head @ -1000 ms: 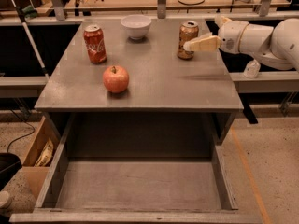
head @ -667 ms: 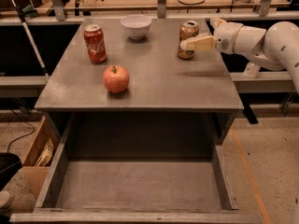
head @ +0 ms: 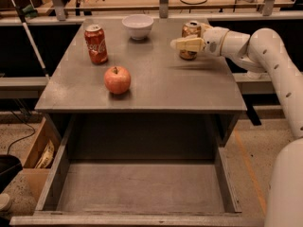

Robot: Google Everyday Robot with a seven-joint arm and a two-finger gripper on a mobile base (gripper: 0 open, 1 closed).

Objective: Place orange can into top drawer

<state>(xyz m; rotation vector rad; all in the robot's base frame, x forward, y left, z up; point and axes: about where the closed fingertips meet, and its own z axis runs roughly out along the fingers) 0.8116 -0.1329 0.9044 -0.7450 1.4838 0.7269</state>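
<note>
The orange can [head: 191, 29] stands upright at the back right of the grey cabinet top [head: 156, 86]. My gripper [head: 182, 40] reaches in from the right at can height. Its near pale finger [head: 187, 44] crosses in front of the can's lower half and its tip sticks out past the can's left side. The far finger is hidden behind the can. The jaws look open around the can, and the can rests on the top. The top drawer [head: 142, 188] is pulled out wide below the front edge, grey and shallow, with nothing in it.
A red Coca-Cola can [head: 96, 43] stands at the back left, a white bowl [head: 138, 26] at the back middle, and a red apple [head: 117, 79] left of centre. My white arm [head: 279, 74] curves down the right side. A wooden box [head: 40, 150] sits at the lower left.
My gripper has moved left along the can, so its near finger now crosses the can's front. The can has not moved.
</note>
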